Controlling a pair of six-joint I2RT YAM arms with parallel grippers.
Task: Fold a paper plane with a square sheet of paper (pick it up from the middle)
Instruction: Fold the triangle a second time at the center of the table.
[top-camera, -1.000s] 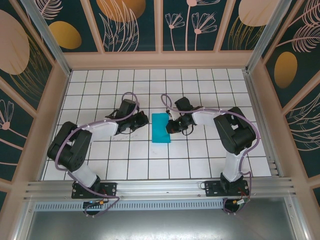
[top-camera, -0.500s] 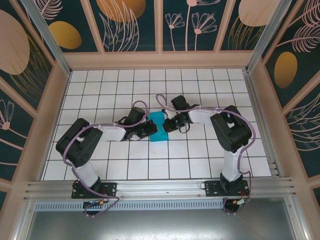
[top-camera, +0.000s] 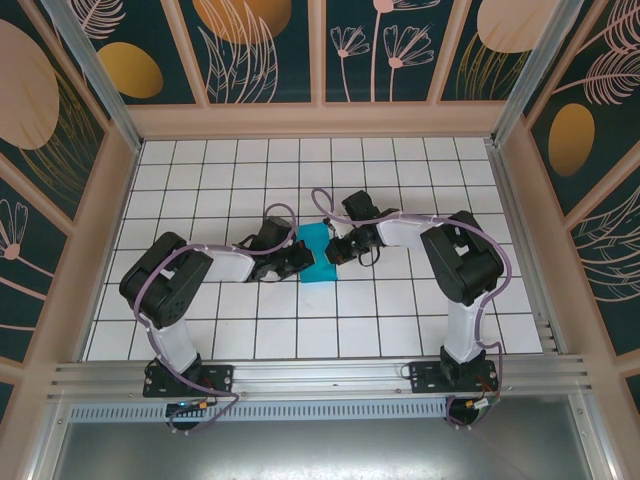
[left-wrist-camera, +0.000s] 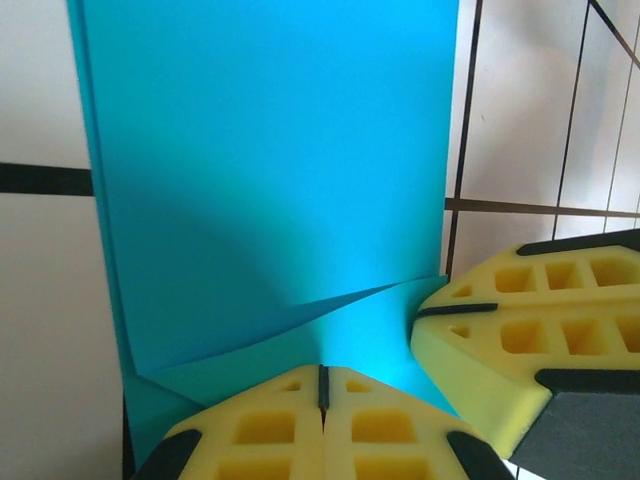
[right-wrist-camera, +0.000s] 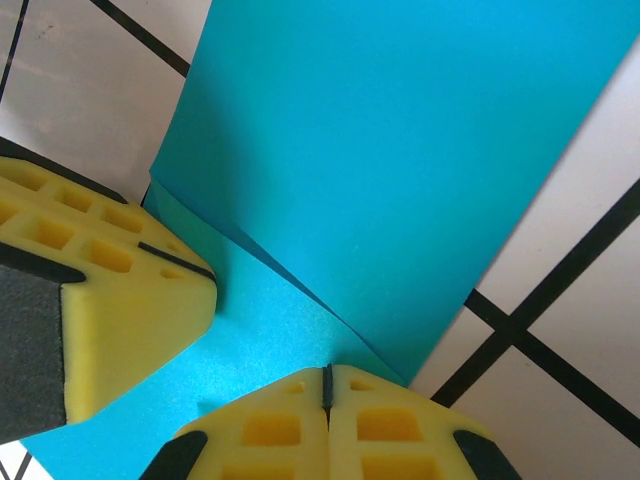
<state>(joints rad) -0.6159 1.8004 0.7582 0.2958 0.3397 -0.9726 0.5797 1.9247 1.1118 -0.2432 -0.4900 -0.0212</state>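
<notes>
Left hand (left-wrist-camera: 322, 382): closed tight, seemingly pinching the left edge of the square sheet of paper (left-wrist-camera: 270, 150).
Right hand (right-wrist-camera: 327, 378): same grip, opposite edge.
Room: walled-in table under both hands.

Robotics lab test cell, purpose-built rig. White grid-tiled table (top-camera: 230, 335) boxed in by an alu-profile frame (top-camera: 320, 375) & printed botanical wall panels (top-camera: 260, 50). Left arm (top-camera: 165, 295) & right arm (top-camera: 465, 265) bolted at near edge, w/ purple cables (top-camera: 148, 275) exposed.

Bright, even light (soft shadows only), wrist close-ups slightly blurred.
</notes>
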